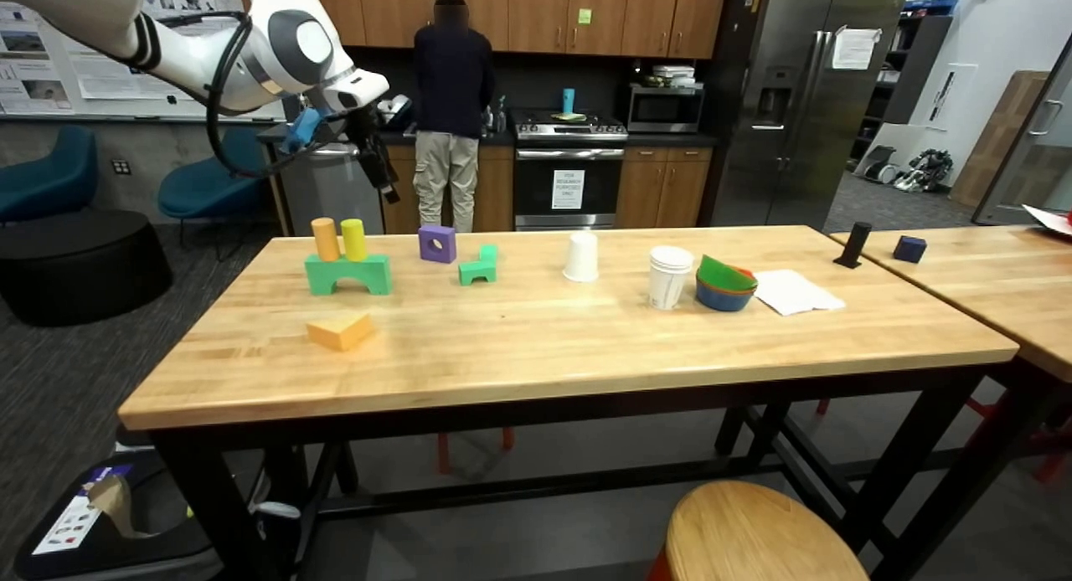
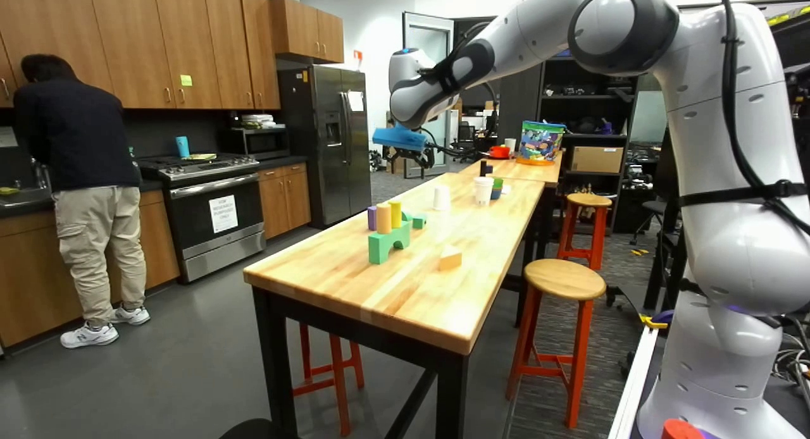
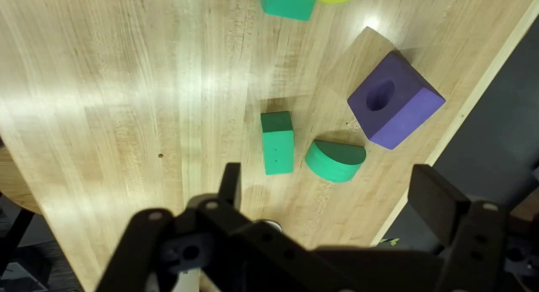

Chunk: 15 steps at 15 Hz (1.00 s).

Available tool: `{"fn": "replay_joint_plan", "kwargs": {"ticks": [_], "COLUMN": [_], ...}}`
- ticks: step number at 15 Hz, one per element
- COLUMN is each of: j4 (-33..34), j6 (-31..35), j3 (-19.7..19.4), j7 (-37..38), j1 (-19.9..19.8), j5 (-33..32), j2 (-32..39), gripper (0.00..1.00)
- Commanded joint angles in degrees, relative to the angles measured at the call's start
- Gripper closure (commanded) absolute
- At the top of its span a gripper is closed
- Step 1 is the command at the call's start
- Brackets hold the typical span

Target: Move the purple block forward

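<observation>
The purple block point(image 1: 427, 251) with a round hole stands near the table's far edge in an exterior view. In another exterior view the purple block point(image 2: 372, 217) is partly hidden behind an orange cylinder. In the wrist view the purple block point(image 3: 407, 117) lies right of centre, near the table edge, with its hole facing left. My gripper point(image 3: 326, 168) is open and empty, its fingers wide apart. The purple block lies beyond the fingertips, not between them. In both exterior views the gripper point(image 1: 387, 183), also seen as a dark shape point(image 2: 411, 157), hangs above the tabletop.
Two small green pieces point(image 3: 335, 161) lie beside the purple block. A green arch point(image 1: 348, 275) carries an orange cylinder point(image 1: 325, 239) and a yellow cylinder point(image 1: 354, 239). An orange wedge point(image 1: 340, 332), a white cup point(image 1: 581, 257), stacked cups point(image 1: 668, 280) and bowls point(image 1: 722, 298) share the table.
</observation>
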Motion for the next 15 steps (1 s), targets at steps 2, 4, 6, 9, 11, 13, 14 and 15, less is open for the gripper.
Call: {"fn": "replay_joint_plan", "kwargs": {"ticks": [2,4,6,9,11,13,14,15], "j4": [6.3,7.9,9.3,11.3,12.4,13.5,14.1,14.8], "j6": [-0.3,0.0,0.4,0.3,0.3,0.0,-0.2,-0.6], "j3": [-1.6,-1.9,-2.2,-2.3,-2.5,-2.7,-2.8,-2.8], "j7": [-0.7,-0.7,-0.7,-0.9,-1.0,-1.2,-1.2,-1.4], "j1": [0.6,0.7,0.7,0.5,0.5,0.5,0.5,0.5], "j5": [1.6,1.7,2.0,2.9,3.5,3.7,3.8,4.1], "j2": [5.5,6.9,8.0,9.4,10.1,10.9,11.3,11.7], "gripper": [0.00,0.00,0.00,0.00,0.00,0.00,0.00,0.00]}}
